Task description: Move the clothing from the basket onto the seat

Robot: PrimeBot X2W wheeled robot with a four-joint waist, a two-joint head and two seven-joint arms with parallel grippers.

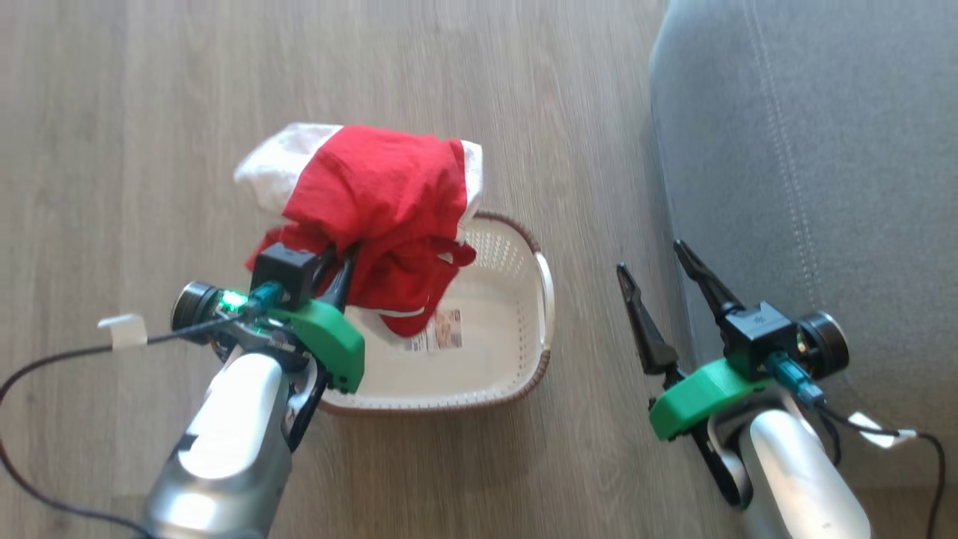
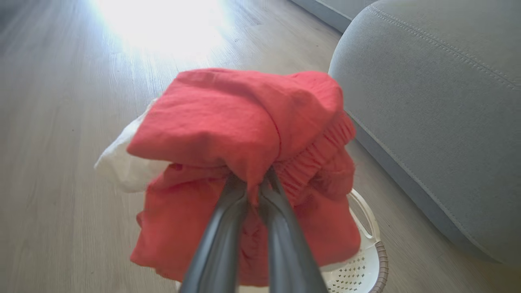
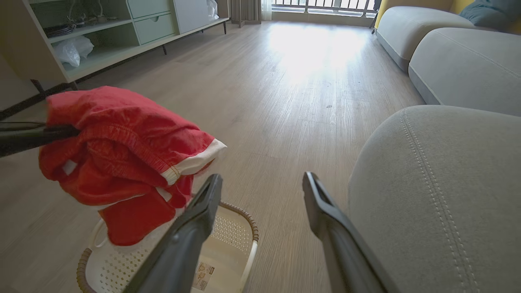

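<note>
Gleaming floor (image 1: 449,75): pale wood, grey seat (image 1: 823,150) alongside.
Clothing (image 1: 382,187): crumpled red, white-trimmed (above basket (image 1: 509,254)).
Left jaws: clamped on clothing.
Right jaws: wide.

Daylight glares white off the floor (image 2: 163,24) from a far window (image 3: 321,4); head view slightly blurred, perhaps by motion

The clothing (image 1: 374,187) is soft, crumpled red cloth. The basket (image 1: 501,251) is smooth perforated plastic with a woven-look rim. The seat (image 1: 823,150) is matt grey fabric.
</note>
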